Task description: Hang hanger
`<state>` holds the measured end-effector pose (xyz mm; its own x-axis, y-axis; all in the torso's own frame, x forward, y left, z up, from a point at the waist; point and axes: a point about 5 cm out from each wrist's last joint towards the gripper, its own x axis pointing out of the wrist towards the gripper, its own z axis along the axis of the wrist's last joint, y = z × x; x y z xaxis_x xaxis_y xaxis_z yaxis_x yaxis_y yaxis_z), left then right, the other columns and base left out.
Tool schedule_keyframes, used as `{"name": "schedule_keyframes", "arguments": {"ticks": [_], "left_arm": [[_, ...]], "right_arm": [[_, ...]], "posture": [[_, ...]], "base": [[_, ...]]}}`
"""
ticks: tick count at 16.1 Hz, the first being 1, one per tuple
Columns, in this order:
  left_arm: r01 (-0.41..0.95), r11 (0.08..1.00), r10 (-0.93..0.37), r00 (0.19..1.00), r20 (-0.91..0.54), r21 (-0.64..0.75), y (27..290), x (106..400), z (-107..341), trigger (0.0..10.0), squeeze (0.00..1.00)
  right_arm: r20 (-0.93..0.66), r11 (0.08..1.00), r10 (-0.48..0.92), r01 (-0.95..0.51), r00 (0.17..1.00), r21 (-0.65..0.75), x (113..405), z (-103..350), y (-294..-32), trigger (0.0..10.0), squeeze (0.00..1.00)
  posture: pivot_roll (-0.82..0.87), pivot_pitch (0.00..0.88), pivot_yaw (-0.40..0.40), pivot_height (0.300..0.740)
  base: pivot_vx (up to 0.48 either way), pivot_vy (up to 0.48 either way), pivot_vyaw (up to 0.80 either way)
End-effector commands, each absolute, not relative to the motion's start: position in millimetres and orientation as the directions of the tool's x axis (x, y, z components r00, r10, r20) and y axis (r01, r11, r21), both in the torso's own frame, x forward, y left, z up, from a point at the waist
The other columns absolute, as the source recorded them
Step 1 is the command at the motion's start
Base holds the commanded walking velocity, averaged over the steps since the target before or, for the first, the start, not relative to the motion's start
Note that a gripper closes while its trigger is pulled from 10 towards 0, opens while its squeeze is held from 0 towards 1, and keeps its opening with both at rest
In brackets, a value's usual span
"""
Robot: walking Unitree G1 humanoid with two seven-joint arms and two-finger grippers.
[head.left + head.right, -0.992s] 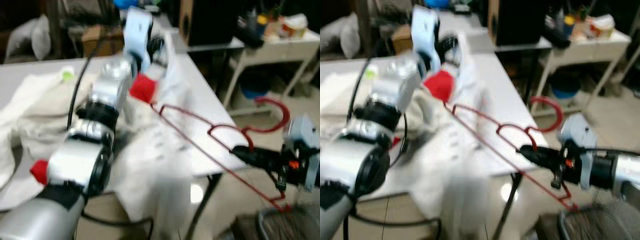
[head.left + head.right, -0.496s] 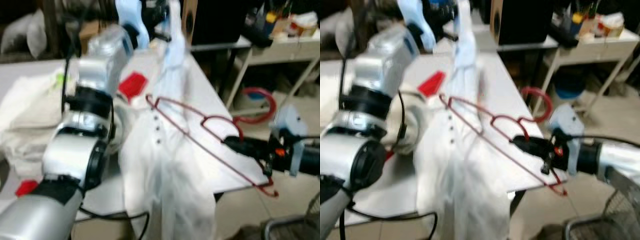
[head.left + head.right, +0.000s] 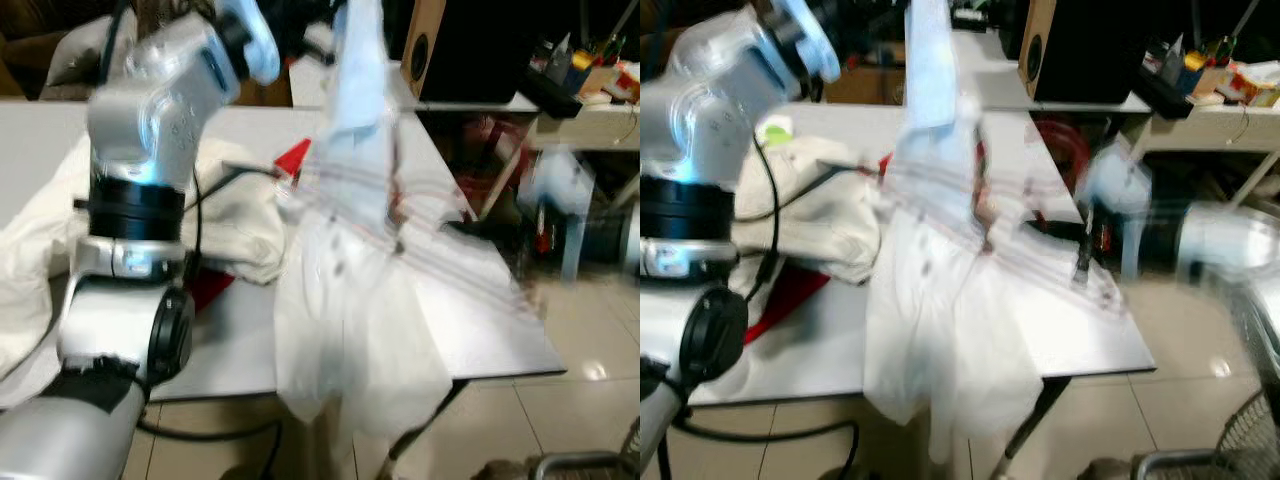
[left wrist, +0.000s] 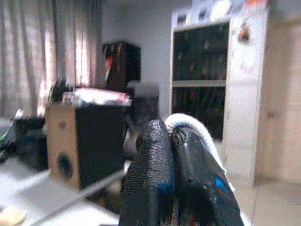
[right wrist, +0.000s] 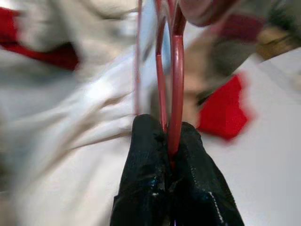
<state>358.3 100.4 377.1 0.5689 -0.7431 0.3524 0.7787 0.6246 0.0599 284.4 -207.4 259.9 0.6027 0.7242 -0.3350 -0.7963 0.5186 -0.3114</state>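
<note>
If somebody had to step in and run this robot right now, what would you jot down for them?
Left claw: raised high over the white table, shut on the top of the white button-up shirt, which hangs down past the table edge.
Right claw: shut on the thin red wire hanger, held at the shirt near the table's right edge.
Done: both pieces are picked up and brought together.
Left: the head views are blurred, so I cannot tell whether the hanger is inside the shirt. It is not hung anywhere yet. More pale clothes lie on the table.
</note>
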Motion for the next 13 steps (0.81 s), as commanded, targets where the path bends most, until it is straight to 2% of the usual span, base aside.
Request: {"name": "schedule_keyframes", "arguments": {"ticks": [1, 3, 4, 5, 6, 7, 8, 9, 11, 12, 13], "left_arm": [[0.784, 0.614, -0.709, 0.501, 0.496, 0.087, 102, 348, 417, 10.0, 0.00], [0.783, 0.618, -0.655, 0.463, 0.597, 0.071, 109, 343, 444, 10.0, 0.00], [0.774, 0.629, -0.583, 0.407, 0.703, 0.073, 120, 333, 473, 10.0, 0.00], [0.766, 0.639, -0.529, 0.370, 0.764, 0.073, 129, 326, 491, 10.0, 0.00], [0.754, 0.652, -0.508, 0.355, 0.785, 0.081, 134, 323, 497, 10.0, 0.00], [0.733, 0.672, -0.526, 0.370, 0.765, 0.107, 134, 323, 493, 10.0, 0.00], [0.731, 0.672, -0.542, 0.378, 0.751, 0.117, 130, 325, 488, 10.0, 0.00], [0.731, 0.671, -0.607, 0.443, 0.660, 0.127, 111, 336, 458, 10.0, 0.00], [0.719, 0.685, -0.675, 0.563, 0.477, 0.122, 86, 356, 408, 10.0, 0.00], [0.716, 0.687, -0.683, 0.576, 0.450, 0.127, 82, 359, 400, 10.0, 0.00], [0.710, 0.690, -0.707, 0.619, 0.342, 0.142, 61, 369, 361, 10.0, 0.00]], "right_arm": [[-0.277, 0.587, 0.627, -0.675, 0.728, -0.446, 309, 279, -223, 10.0, 0.00], [-0.119, 0.680, 0.525, -0.499, 0.843, -0.538, 337, 316, -232, 10.0, 0.00], [0.142, 0.770, 0.368, -0.216, 0.919, -0.601, 356, 369, -242, 10.0, 0.00], [0.287, 0.809, 0.346, -0.130, 0.893, -0.573, 360, 398, -240, 10.0, 0.00], [0.304, 0.814, 0.417, -0.204, 0.856, -0.544, 363, 400, -233, 10.0, 0.00], [0.197, 0.761, 0.498, -0.316, 0.845, -0.566, 369, 374, -223, 10.0, 0.00], [0.150, 0.732, 0.526, -0.356, 0.837, -0.582, 371, 361, -220, 10.0, 0.00], [-0.001, 0.659, 0.615, -0.514, 0.789, -0.549, 370, 308, -211, 10.0, 0.00], [-0.161, 0.601, 0.662, -0.647, 0.732, -0.470, 354, 243, -208, 10.0, 0.00], [-0.181, 0.589, 0.670, -0.663, 0.720, -0.462, 351, 235, -209, 10.0, 0.00], [-0.259, 0.552, 0.685, -0.717, 0.681, -0.425, 336, 210, -212, 10.0, 0.00]], "posture": [[-0.03, 0.000, -0.039, 0.740], [-0.02, 0.000, -0.043, 0.740], [-0.02, 0.000, -0.041, 0.740], [-0.03, 0.000, -0.038, 0.740], [-0.03, 0.000, -0.036, 0.740], [-0.03, 0.000, -0.035, 0.740], [-0.03, 0.000, -0.034, 0.740], [-0.03, 0.000, -0.033, 0.740], [-0.03, 0.000, -0.024, 0.740], [-0.03, 0.000, -0.020, 0.740], [-0.04, 0.000, -0.012, 0.740]], "base": [[0.000, 0.000, 0.00], [0.000, 0.000, 0.00], [0.000, 0.000, 0.00], [0.000, 0.000, 0.00], [0.000, 0.000, 0.00], [0.000, 0.000, 0.00], [0.000, 0.000, 0.00], [0.000, 0.000, 0.00], [0.000, 0.000, 0.00], [0.000, 0.000, 0.00], [0.000, 0.000, 0.00]]}}
